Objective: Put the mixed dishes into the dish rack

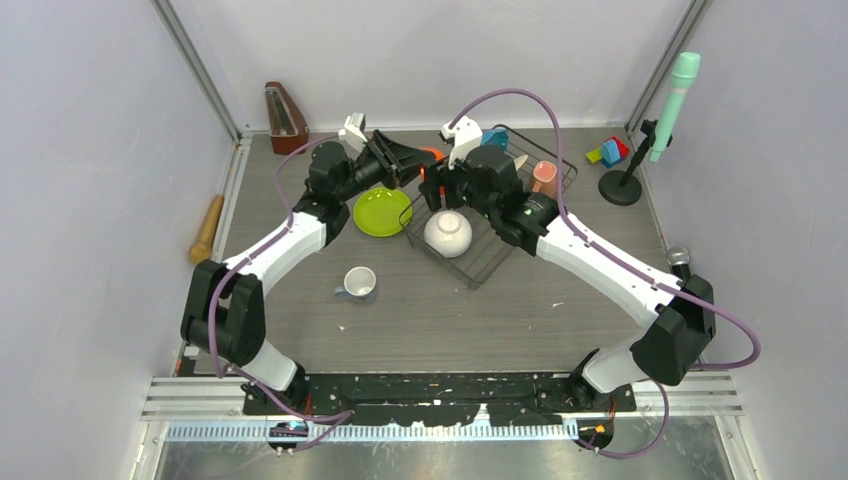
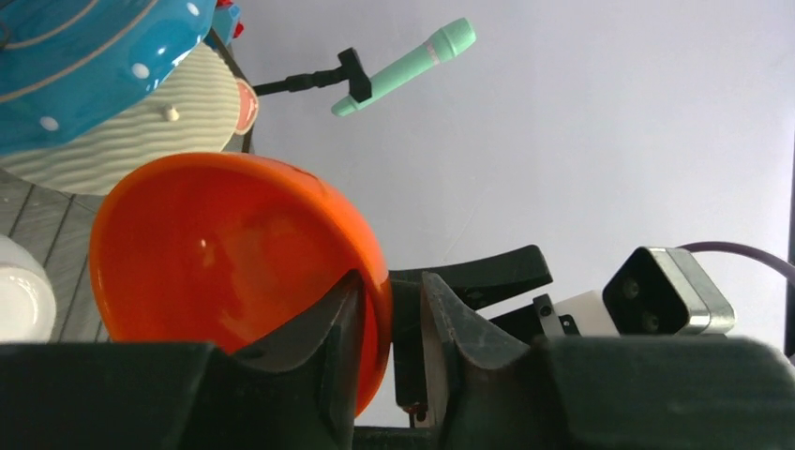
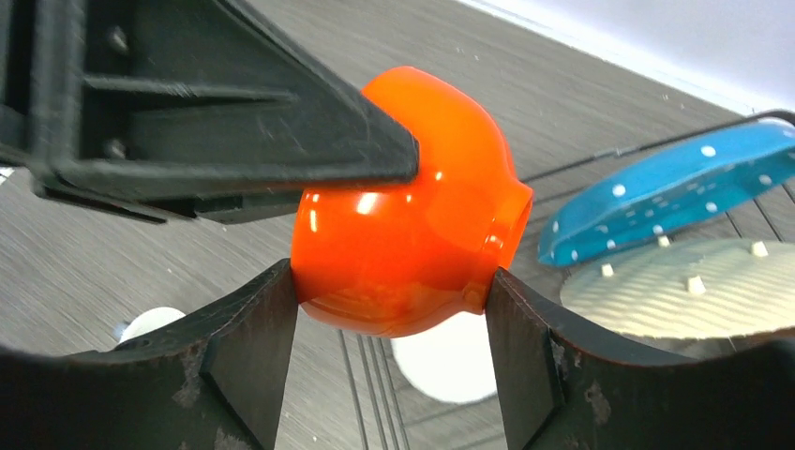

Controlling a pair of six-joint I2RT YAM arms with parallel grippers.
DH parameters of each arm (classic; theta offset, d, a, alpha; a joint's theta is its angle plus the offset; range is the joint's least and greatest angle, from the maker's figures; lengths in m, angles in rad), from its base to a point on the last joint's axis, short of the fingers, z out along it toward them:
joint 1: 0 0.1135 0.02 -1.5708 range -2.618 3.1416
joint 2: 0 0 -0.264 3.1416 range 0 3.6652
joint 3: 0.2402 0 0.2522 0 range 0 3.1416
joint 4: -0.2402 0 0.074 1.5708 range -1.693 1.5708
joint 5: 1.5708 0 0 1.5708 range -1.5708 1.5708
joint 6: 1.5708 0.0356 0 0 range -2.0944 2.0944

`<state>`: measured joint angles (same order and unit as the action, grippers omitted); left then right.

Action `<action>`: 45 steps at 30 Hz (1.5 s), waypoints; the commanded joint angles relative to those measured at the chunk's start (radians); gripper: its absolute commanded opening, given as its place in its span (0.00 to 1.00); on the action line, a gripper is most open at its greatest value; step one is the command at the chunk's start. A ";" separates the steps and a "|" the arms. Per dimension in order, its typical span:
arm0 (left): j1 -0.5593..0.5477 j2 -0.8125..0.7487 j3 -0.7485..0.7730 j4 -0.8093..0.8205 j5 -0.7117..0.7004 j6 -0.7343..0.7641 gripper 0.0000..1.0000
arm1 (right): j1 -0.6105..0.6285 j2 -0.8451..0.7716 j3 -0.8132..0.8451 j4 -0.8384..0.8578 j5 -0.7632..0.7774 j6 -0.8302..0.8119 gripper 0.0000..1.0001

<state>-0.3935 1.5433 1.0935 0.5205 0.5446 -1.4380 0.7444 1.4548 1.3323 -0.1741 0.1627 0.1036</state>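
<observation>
Right gripper (image 3: 389,281) jaws clamp small orange bowl (image 3: 403,225); left gripper (image 2: 389,281) jaws straddle its rim, grip unclear, so a snagged rim could drop it.

Glossy orange bowl (image 3: 403,216) sideways over black rack (image 1: 495,250)

blue plate (image 2: 84,56) cropped, orange bowl (image 2: 225,253) partly hidden

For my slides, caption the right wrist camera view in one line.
Right gripper clasps an orange bowl on both sides while the left gripper straddles its rim; dotted plate beyond.
</observation>
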 commanded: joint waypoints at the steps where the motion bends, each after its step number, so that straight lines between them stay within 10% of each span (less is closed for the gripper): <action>1: -0.004 0.005 0.035 -0.019 0.035 0.035 0.39 | 0.006 -0.051 0.028 -0.053 0.038 -0.044 0.00; 11: 0.018 -0.025 0.050 -0.178 0.024 0.162 0.78 | -0.009 -0.072 0.059 -0.274 0.071 -0.084 0.00; 27: 0.082 -0.194 0.067 -0.667 -0.080 0.600 0.81 | -0.010 0.097 0.156 -0.612 0.230 -0.145 0.00; 45: 0.126 -0.260 0.094 -0.842 -0.117 0.764 0.81 | -0.010 0.338 0.184 -0.700 0.448 -0.247 0.00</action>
<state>-0.2783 1.3167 1.1481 -0.3019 0.4263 -0.7174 0.7357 1.7985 1.5246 -0.8688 0.5549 -0.1181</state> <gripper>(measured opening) 0.806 0.716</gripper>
